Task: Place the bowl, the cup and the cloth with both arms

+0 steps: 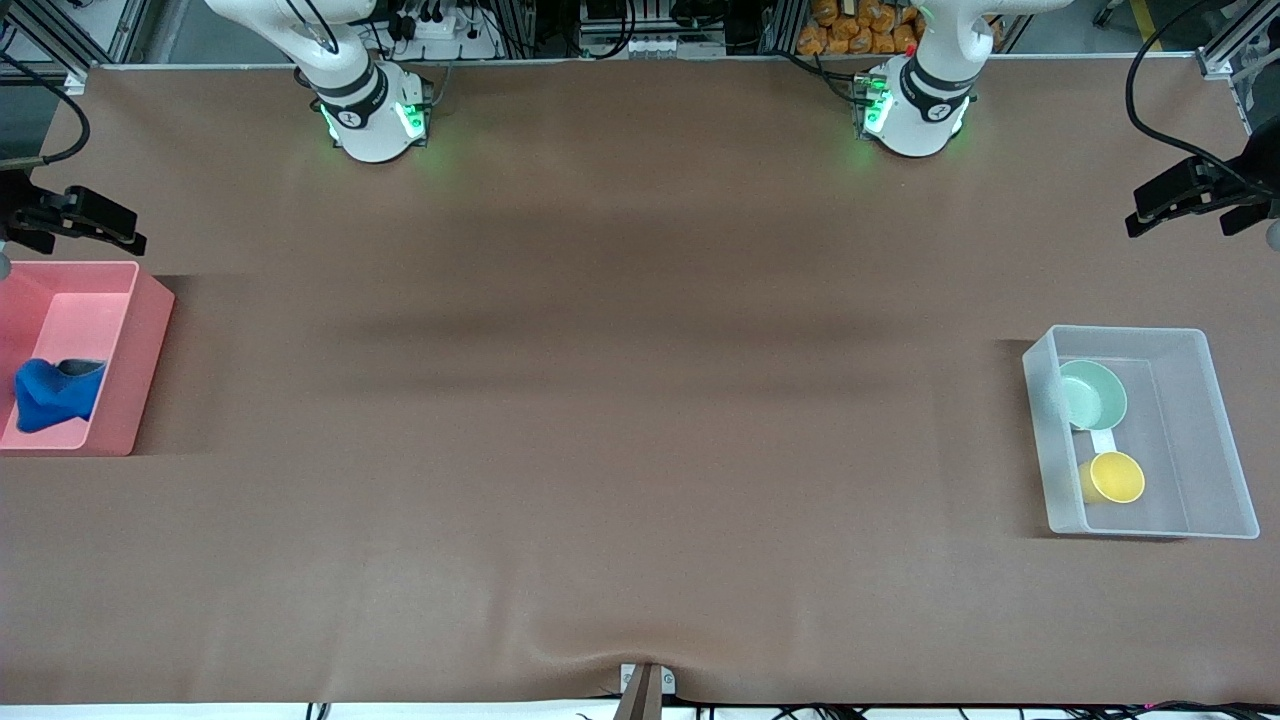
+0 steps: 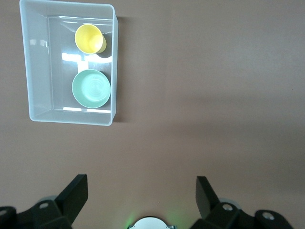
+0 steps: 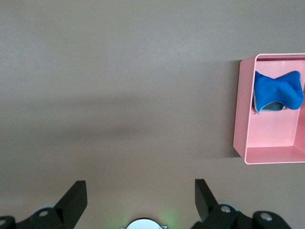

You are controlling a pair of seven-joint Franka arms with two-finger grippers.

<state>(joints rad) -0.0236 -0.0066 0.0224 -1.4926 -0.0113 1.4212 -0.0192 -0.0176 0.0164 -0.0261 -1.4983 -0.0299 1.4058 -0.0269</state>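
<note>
Bowl and cup sit in clear bin, cup at bowl's 6 o'clock; cloth in pink bin. Left gripper and right gripper hang high, fingers apart, empty.

In the front view, the rectangular pink plastic bin runs off the picture's edge at the right arm's end of the brown worktop, so its outer wall is unseen. The right wrist view also crops that bin. The bright yellow tapered cup has its lower side veiled by the clear plastic bin's frosted wall. Both white jointed arms are cut off above their green-lit bases.
</note>
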